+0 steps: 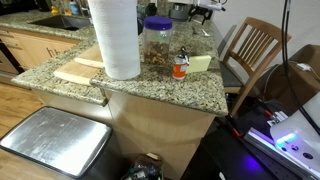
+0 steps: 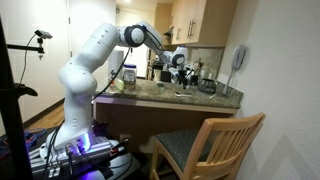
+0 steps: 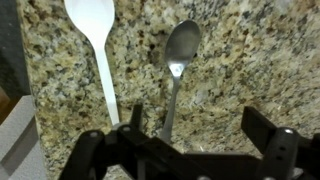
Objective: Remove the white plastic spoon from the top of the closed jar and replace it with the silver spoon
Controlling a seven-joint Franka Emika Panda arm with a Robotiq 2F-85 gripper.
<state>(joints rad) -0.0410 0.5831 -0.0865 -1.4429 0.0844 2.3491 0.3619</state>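
The small matte white plastic spoon (image 3: 100, 50) lay flat on the speckled granite counter (image 3: 255, 60). Its bowl pointed toward the top of the wrist view and was partly cut off by the frame edge. Just beside it, not touching, lay the slim shiny silver metal spoon (image 3: 178, 60), bowl the same way. Its handle ran down toward the gripper (image 3: 200, 125), with the tip hidden behind the dark gripper body. The jaws stood wide apart w/ nothing held, and the silver handle passed close by the inner side of one finger (image 3: 135, 115). A pale edge at the wrist view's lower left was too cropped to identify.

A spoon could be made out on the counter in the exterior views. In an exterior view the wide clear jar w/ blue screw lid (image 1: 157, 45) stood upright on the counter, btwn a tall white paper towel roll (image 1: 116, 38) and a small orange-labelled bottle (image 1: 180, 68). The lid's top was too small to read. A wooden chair (image 1: 252, 50) stood beside the counter, w/ a metal bin lid (image 1: 55, 140) below. In an exterior view the white arm (image 2: 85, 65) reached over the counter, gripper (image 2: 178, 60) low above it. The jaws were unreadable there, and the jar was visible on the counter.
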